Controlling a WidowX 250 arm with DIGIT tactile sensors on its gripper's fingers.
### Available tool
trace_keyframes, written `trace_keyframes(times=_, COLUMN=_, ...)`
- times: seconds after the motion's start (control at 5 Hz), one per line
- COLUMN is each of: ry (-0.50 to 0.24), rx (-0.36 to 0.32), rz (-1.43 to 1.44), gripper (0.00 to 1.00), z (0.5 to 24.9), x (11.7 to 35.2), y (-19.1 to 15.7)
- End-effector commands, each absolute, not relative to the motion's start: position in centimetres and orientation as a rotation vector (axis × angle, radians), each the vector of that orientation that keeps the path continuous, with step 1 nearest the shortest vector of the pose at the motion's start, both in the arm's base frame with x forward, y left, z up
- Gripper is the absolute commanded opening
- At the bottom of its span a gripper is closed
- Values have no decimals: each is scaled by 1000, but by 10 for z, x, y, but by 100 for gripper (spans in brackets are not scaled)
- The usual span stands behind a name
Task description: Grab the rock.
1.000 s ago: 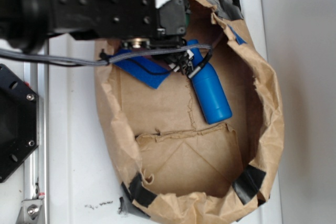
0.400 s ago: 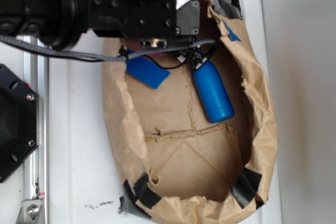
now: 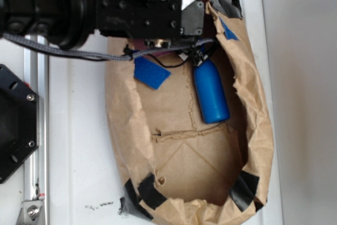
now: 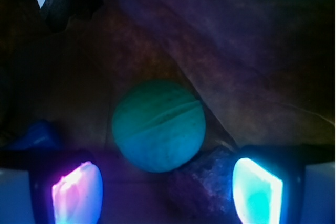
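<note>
In the wrist view the dark, lumpy rock (image 4: pixel 202 184) lies on the bag floor between my fingers, close to the right fingertip (image 4: pixel 256 190) and touching the smooth green ball (image 4: pixel 158 125) just beyond it. My gripper (image 4: pixel 167 192) is open, with a wide gap from the rock to the left fingertip (image 4: pixel 77 192). In the exterior view the black arm and gripper (image 3: pixel 176 35) reach into the top end of the brown paper bag (image 3: pixel 124 119). Rock and ball are hidden there under the arm.
A blue cylinder (image 3: pixel 211 92) lies inside the bag just below the gripper, and a flat blue piece lies on the bag's floor at the left. Crumpled paper walls (image 4: pixel 252 51) close in around the ball. Black tape (image 3: pixel 147 193) holds the bag's lower corners.
The arm has moved right and deeper into the bag's top end. The bag has shifted and narrowed, and the blue cylinder now stands more upright.
</note>
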State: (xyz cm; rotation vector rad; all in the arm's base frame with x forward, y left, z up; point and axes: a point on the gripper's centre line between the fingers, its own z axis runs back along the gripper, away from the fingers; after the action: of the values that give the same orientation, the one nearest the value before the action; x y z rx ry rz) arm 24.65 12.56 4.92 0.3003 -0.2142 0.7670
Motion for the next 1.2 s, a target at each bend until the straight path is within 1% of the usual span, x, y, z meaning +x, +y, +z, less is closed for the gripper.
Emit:
trace_keyframes(times=0.0, ry=-263, rx=282, rz=742, gripper=100, z=61, x=228, y=134)
trace_keyframes(times=0.2, ry=-276, rx=263, rz=737, gripper=100, z=68, x=223, y=132)
trace_keyframes(times=0.6, ry=-255, rx=292, rz=760, gripper=100, z=59, x=224, y=140)
trace_keyframes(times=0.8, ry=-244, rx=312, rz=769, gripper=100, z=55, x=219, y=143)
trace_keyframes(times=1.0, ry=-249, rx=336, rz=763, gripper=100, z=51, x=214, y=145)
